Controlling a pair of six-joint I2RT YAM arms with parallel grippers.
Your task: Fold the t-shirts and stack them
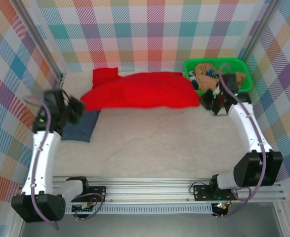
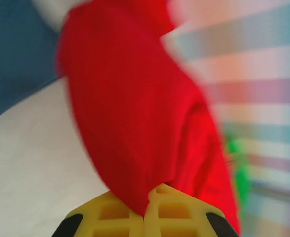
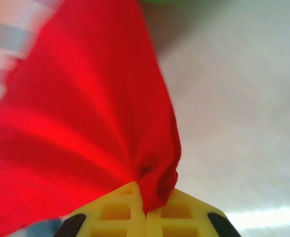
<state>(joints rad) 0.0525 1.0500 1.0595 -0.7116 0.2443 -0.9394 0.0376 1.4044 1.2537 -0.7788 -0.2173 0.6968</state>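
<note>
Judging by how things lie, the job is in its early-to-middle stretch: the red t-shirt (image 1: 145,89) is gripped at both ends and nothing is stacked yet. The left tool (image 2: 147,200) has its yellow fingers pinched together on a bunched edge of the red cloth. The right tool (image 3: 144,197) is likewise closed tight on a gathered corner of the same shirt, with the fabric fanning away from the pinch. From above, the shirt runs as a long, rumpled band across the far part of the tabletop (image 1: 154,143), one end at each tool. A loose flap, perhaps a sleeve, lies behind its left end. Its body sags and ripples rather than lying flat, so I would call it spread or mid-fold, not folded; no printed picture shows on the upward side. The slate-blue t-shirt (image 1: 84,126) lies at the left of the tabletop, just beside the red one's left end and partly under the left arm. It reads as a small, compact patch, which suggests it may be folded already, though the arm hides too much to be sure. A green bin (image 1: 246,81) with other cloth in it stands at the far right corner, just beyond the right tool. What remains, as I see it, is to fold the red shirt into a neat packet and set one shirt on the other.
</note>
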